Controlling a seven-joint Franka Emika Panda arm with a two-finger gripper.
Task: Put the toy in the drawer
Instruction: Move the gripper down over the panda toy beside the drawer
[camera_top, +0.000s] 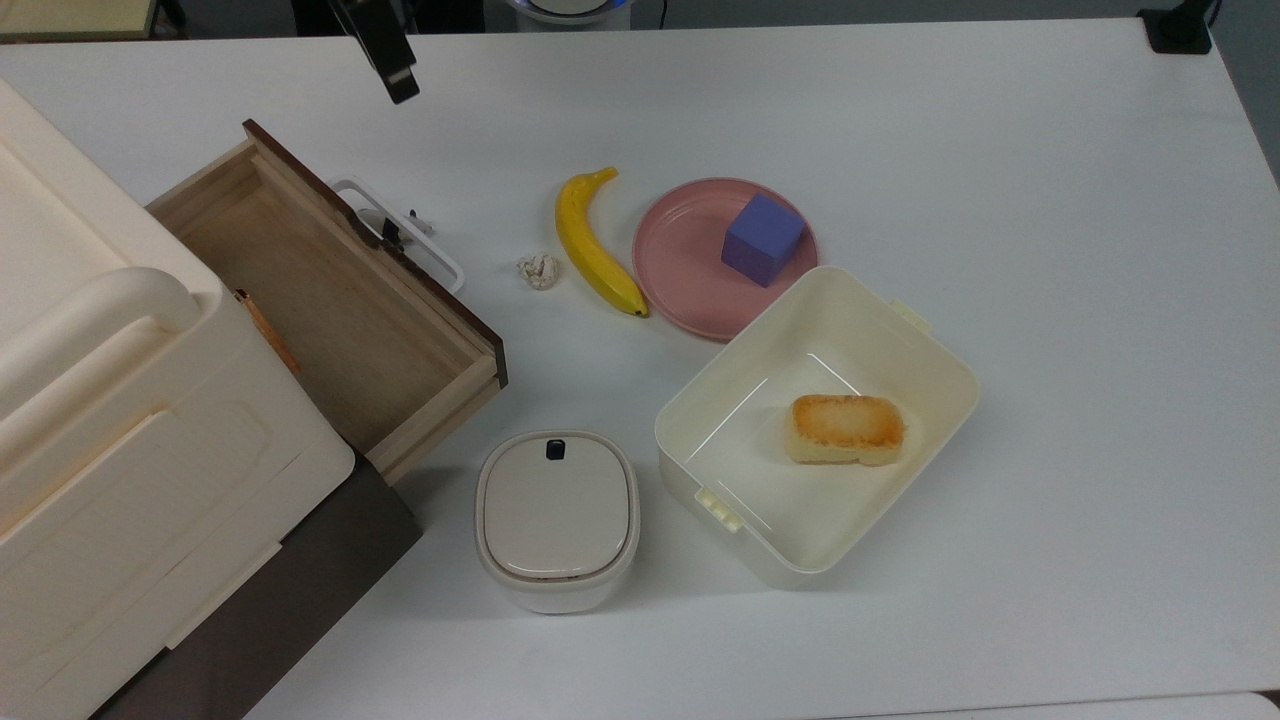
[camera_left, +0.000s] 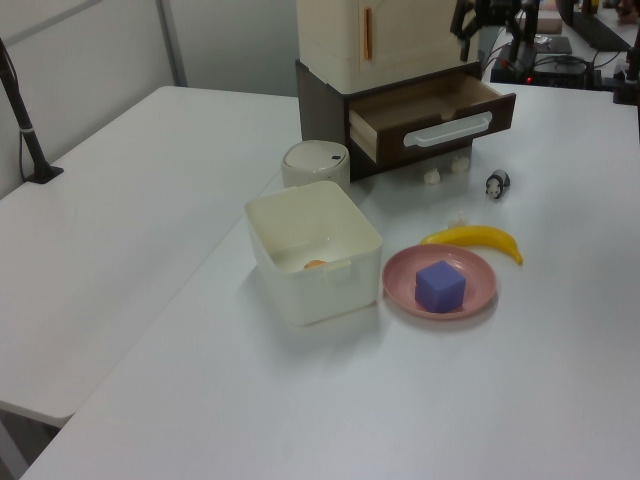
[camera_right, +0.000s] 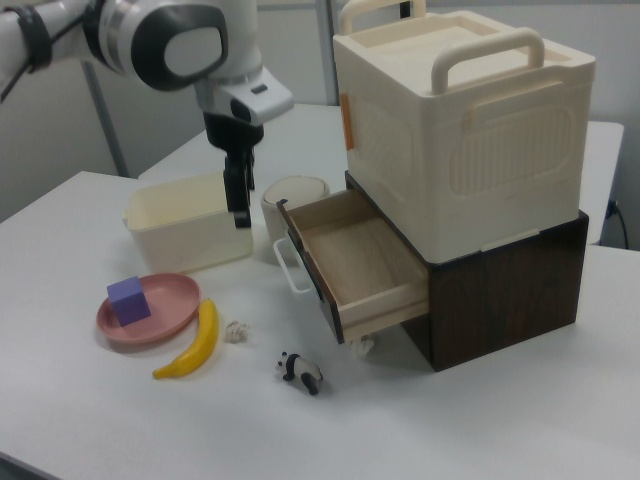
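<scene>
The toy (camera_right: 300, 372), a small panda figurine, stands on the white table (camera_right: 120, 420) just in front of the open drawer (camera_right: 355, 265), near its white loop handle (camera_right: 287, 268), with a wrinkled ball (camera_right: 236, 332) and a banana (camera_right: 192, 341) to the right view's left. The gripper (camera_right: 240, 195) hangs high above the table, well apart from the toy; its claw is wide open. A clean pickup likely means descending straight over the panda, clear of the handle, and closing across its narrow body before lifting it over the drawer's dark front panel.
</scene>
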